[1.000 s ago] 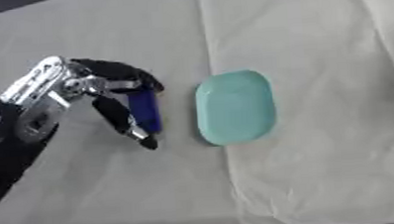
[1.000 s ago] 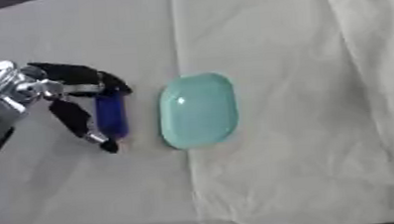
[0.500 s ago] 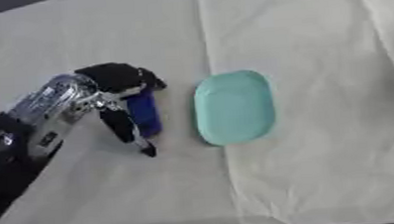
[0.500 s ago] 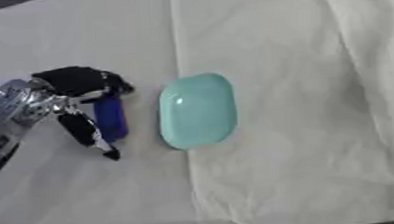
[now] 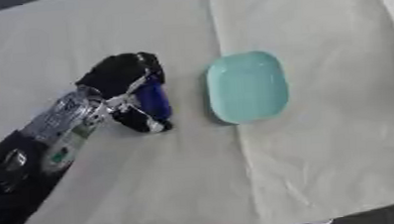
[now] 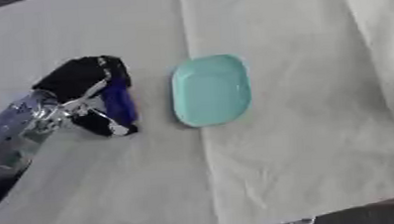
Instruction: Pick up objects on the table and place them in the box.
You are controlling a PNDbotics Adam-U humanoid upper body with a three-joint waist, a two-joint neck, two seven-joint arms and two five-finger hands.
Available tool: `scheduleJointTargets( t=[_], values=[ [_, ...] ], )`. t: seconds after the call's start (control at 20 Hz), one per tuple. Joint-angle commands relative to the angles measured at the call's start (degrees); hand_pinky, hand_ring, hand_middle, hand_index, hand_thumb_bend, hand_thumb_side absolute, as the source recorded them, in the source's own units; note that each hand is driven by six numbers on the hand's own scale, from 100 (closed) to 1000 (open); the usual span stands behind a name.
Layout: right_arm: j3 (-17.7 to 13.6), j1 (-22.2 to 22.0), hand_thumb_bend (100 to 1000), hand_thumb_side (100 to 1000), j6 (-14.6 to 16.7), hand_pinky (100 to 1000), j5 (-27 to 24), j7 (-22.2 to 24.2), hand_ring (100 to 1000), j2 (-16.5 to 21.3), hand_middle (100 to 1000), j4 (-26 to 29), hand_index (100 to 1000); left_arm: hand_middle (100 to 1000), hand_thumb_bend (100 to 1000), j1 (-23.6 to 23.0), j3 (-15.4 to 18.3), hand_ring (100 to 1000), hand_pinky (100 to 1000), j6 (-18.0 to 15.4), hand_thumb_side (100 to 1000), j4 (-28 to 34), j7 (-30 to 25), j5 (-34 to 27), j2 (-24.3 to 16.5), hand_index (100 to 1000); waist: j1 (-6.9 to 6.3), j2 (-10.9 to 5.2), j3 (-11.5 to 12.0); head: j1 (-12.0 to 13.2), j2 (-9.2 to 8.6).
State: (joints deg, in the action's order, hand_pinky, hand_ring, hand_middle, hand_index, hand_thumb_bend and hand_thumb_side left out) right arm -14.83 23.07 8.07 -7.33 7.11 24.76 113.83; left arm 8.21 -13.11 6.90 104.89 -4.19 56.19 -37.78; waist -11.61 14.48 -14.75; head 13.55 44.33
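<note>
One small blue object (image 5: 154, 98) sits pinched in left hand (image 5: 122, 89) (looks light, rigid); teal tray (image 5: 247, 86) just beside.

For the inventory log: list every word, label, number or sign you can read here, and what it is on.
No readable text anywhere.
Blue object in the left hand: no lettering visible.
Green dish: plain.
Forearm: a small green mark, too blurred to read.
Cloth on the table: plain.
</note>
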Motion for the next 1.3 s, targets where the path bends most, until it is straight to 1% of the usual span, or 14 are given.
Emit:
scheduleJointTargets(
  t=[0.05, 0.25, 0.4, 0.55, 0.7, 0.75, 0.8, 0.85, 0.9, 0.95, 1.05, 1.15, 1.3],
  values=[
    [-0.21, 1.03, 100, 464, -0.04, 847, -0.20, 0.20, 905, 1.49, 981, 0.76, 905, 100, 423, 0.11, -0.16, 100, 100, -0.26, 100, -0.56, 3.66, 0.01, -0.80, 185, 0.65, -0.67, 0.00, -0.08, -0.21],
    [-0.18, 0.96, 100, 463, -0.15, 846, -0.26, 0.29, 904, 1.49, 981, 0.76, 905, 100, 429, 0.46, -0.16, 100, 100, -1.08, 100, -0.72, 4.88, -0.31, -1.29, 189, 0.63, -0.72, -0.01, -0.04, -0.21],
    [-0.15, 0.83, 100, 463, -0.27, 846, -0.32, 0.36, 904, 1.50, 981, 0.76, 903, 100, 434, 0.92, 0.30, 100, 100, -1.06, 100, -0.23, 5.01, -0.85, -2.03, 188, 0.60, -0.85, -0.04, -0.09, -0.21],
    [-0.14, 0.64, 100, 463, -0.45, 846, -0.37, 0.44, 904, 1.52, 981, 0.73, 903, 100, 430, 1.73, 1.31, 100, 100, -0.23, 100, 1.09, 5.27, -2.27, -3.18, 187, 0.60, -1.07, 0.00, -0.07, -0.21],
    [-0.10, 0.45, 100, 462, -0.58, 846, -0.44, 0.54, 905, 1.51, 982, 0.61, 903, 100, 390, 2.88, 2.46, 100, 100, 1.01, 100, 2.75, 5.47, -4.57, -4.35, 185, 0.63, -1.33, -0.02, -0.15, -0.21],
    [-0.10, 0.40, 100, 462, -0.61, 846, -0.47, 0.58, 905, 1.49, 982, 0.54, 903, 100, 370, 3.35, 2.85, 100, 100, 1.50, 100, 3.38, 5.63, -5.81, -4.68, 184, 0.65, -1.42, -0.04, -0.18, -0.21],
    [-0.10, 0.36, 100, 463, -0.62, 846, -0.49, 0.61, 905, 1.47, 982, 0.48, 903, 100, 317, 3.70, 3.15, 100, 100, 1.97, 100, 3.96, 5.77, -7.21, -4.93, 180, 0.68, -1.50, -0.06, -0.20, -0.21],
    [-0.13, 0.29, 100, 463, -0.65, 846, -0.52, 0.62, 905, 1.42, 982, 0.40, 903, 100, 327, 4.20, 3.50, 100, 100, 2.58, 100, 4.79, 6.07, -9.51, -5.21, 181, 0.72, -1.60, -0.09, -0.23, -0.21],
    [-0.13, 0.23, 100, 463, -0.66, 846, -0.54, 0.64, 906, 1.37, 983, 0.32, 903, 100, 190, 4.68, 3.81, 100, 100, 3.12, 100, 5.64, 6.35, -11.85, -5.53, 173, 0.77, -1.73, -0.11, -0.23, -0.21],
    [-0.12, 0.09, 100, 463, -0.71, 847, -0.58, 0.69, 906, 1.32, 983, 0.20, 904, 100, 140, 5.49, 4.26, 100, 100, 3.82, 100, 6.95, 6.80, -15.43, -6.05, 171, 0.84, -1.93, -0.10, -0.24, -0.21],
    [-0.12, -0.19, 100, 463, -0.78, 847, -0.65, 0.79, 907, 1.30, 983, -0.07, 904, 100, 115, 7.07, 5.11, 100, 100, 4.85, 100, 8.93, 7.57, -22.22, -7.69, 170, 0.89, -2.33, 0.02, -0.26, -0.21],
    [-0.07, -0.55, 100, 463, -0.82, 847, -0.72, 0.93, 907, 1.36, 984, -0.31, 904, 100, 138, 9.29, 5.89, 100, 100, 4.62, 100, 9.52, 8.30, -27.25, -9.85, 171, 0.87, -2.85, 0.22, -0.30, -0.21],
    [0.12, -0.79, 100, 465, -0.84, 847, -0.80, 1.22, 906, 1.32, 984, -0.44, 904, 100, 177, 12.24, 6.43, 100, 100, 3.72, 100, 9.68, 8.50, -30.98, -12.54, 173, 0.81, -3.54, 0.26, -0.55, -0.21]
  ],
)
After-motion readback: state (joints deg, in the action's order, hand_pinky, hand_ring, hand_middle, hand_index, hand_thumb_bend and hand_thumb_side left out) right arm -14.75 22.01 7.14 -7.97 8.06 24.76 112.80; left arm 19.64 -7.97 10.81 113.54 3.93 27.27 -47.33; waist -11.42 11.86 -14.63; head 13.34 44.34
